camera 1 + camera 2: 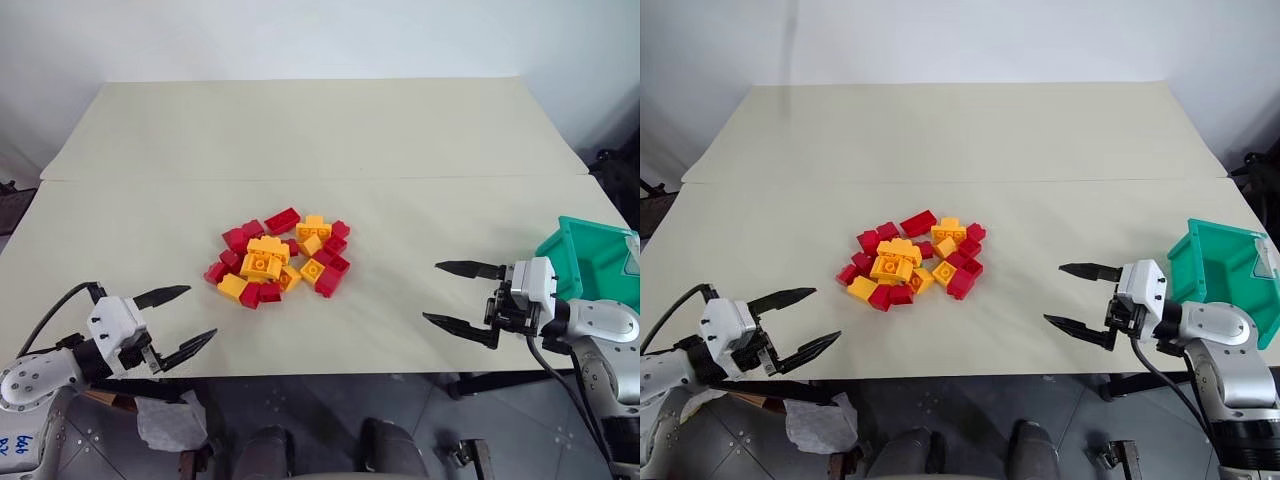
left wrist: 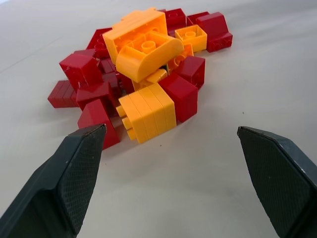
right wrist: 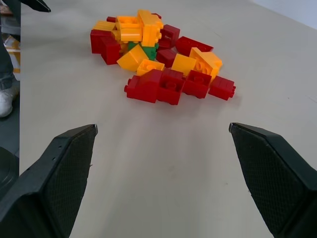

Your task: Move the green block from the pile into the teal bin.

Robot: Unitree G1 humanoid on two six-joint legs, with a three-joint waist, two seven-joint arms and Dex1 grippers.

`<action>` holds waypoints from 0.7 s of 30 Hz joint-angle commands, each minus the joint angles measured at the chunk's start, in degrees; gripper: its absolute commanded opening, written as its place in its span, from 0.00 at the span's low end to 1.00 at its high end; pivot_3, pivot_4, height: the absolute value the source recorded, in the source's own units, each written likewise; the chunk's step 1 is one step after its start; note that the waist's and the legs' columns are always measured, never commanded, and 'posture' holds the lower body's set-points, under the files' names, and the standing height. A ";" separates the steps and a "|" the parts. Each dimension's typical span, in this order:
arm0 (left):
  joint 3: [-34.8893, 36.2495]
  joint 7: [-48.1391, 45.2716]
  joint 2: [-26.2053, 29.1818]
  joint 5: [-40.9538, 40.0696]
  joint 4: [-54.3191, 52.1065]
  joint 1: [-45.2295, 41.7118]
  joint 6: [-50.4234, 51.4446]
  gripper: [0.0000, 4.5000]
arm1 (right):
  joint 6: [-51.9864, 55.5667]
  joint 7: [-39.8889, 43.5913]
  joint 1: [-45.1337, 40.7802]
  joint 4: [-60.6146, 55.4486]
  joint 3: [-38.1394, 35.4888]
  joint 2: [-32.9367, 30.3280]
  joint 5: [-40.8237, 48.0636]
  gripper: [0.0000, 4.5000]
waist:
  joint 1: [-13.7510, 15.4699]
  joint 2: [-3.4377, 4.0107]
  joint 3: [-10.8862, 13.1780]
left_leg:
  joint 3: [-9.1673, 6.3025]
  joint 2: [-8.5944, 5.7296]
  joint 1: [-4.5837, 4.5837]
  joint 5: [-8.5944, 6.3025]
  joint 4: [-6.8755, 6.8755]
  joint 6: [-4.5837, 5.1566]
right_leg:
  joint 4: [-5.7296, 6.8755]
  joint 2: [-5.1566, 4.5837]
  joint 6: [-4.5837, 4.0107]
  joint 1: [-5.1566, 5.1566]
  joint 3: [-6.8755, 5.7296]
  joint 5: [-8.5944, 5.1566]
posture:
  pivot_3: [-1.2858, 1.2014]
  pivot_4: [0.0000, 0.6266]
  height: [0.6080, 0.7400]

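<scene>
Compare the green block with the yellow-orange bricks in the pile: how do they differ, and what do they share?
The green block is a single dark-green piece; the yellow-orange bricks are several. The green block sits mostly buried inside the pile, while yellow-orange bricks lie on top and at the edges. Both are small plastic toy bricks in one heap.

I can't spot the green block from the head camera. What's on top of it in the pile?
Yellow bricks lie over the green block, deep in the pile. A green sliver shows in the right wrist view; the rest is covered.
</scene>
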 commanded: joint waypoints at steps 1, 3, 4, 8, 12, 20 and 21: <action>1.70 1.39 -0.99 -2.15 -2.67 0.29 0.59 1.00 | -2.13 1.06 -0.60 0.43 -0.72 -0.27 -0.31 0.99 | -0.10 0.00 0.00 | 0.00 0.00 0.00 0.00 0.00 0.00 | 0.00 0.00 0.00 0.00 0.00 0.00 | 0.52 0.24 1.00; 1.55 1.41 -1.36 -3.23 -2.86 0.64 1.80 1.00 | -2.52 1.15 -0.77 1.08 -0.58 0.05 -0.58 0.99 | -0.11 0.00 0.00 | 0.00 0.00 0.00 0.00 0.00 0.00 | 0.00 0.00 0.00 0.00 0.00 0.00 | 0.52 0.24 1.00; 1.76 1.40 -1.69 -4.25 -2.86 0.62 2.46 1.00 | -2.55 1.09 -0.90 1.20 -0.46 0.24 -0.60 0.99 | -0.12 0.00 0.00 | 0.00 0.00 0.00 0.00 0.00 0.00 | 0.00 0.00 0.00 0.00 0.00 0.00 | 0.52 0.24 1.00; 4.12 0.32 -2.30 -7.04 -1.52 1.90 2.64 1.00 | -0.99 -0.01 -1.94 -0.59 0.33 1.75 0.80 0.99 | -0.23 0.00 0.00 | -0.01 0.02 0.01 0.00 0.00 0.00 | 0.03 0.00 0.00 0.00 -0.01 0.00 | 0.52 0.24 1.00; 6.74 0.20 -3.17 -8.14 0.56 2.67 2.19 1.00 | 1.11 -1.15 -3.22 -3.44 1.19 3.42 2.44 0.79 | -0.34 0.00 0.00 | -0.01 0.03 0.01 0.00 0.00 -0.01 | 0.03 0.01 0.00 -0.01 -0.01 0.00 | 0.52 0.24 1.00; 10.04 -1.38 -2.92 -5.96 6.38 6.52 -1.93 1.00 | 5.16 -3.29 -5.45 -9.08 1.93 4.56 4.79 0.18 | 0.23 -0.07 -0.02 | -0.04 0.05 -0.03 -0.03 0.02 -0.02 | 0.01 0.04 -0.01 -0.02 -0.03 0.00 | 0.52 0.24 1.00; 9.96 -1.26 -2.80 -5.96 6.33 6.31 -1.94 1.00 | 5.24 -3.19 -5.38 -9.47 1.87 4.33 4.79 0.10 | 0.43 -0.07 -0.03 | -0.04 0.05 -0.03 -0.04 0.05 -0.01 | 0.00 0.04 -0.01 -0.01 -0.02 0.00 | 0.52 0.24 1.00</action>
